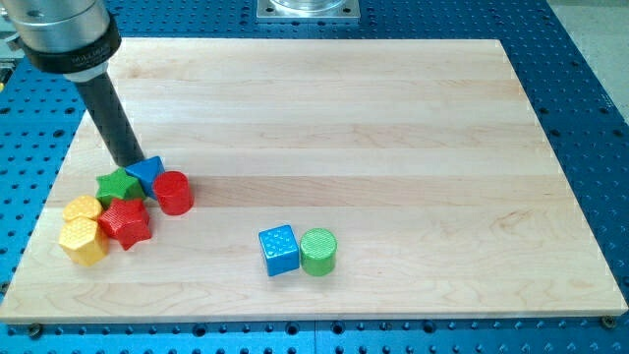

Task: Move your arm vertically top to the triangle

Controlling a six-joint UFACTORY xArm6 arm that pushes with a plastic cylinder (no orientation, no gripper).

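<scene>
A blue triangle block (147, 172) lies at the left of the wooden board (373, 128). My tip (129, 162) rests on the board just above and to the left of the triangle, touching or nearly touching it. A green star block (119, 186) sits to the triangle's left and a red cylinder (174, 192) to its lower right. Below them lie a red star block (127, 222), a yellow block (84, 208) and a yellow hexagon block (83, 241).
A blue cube (278, 250) and a green cylinder (318, 252) stand side by side near the board's bottom middle. A metal mount (308, 9) shows at the view's top. A blue perforated table (590, 88) surrounds the board.
</scene>
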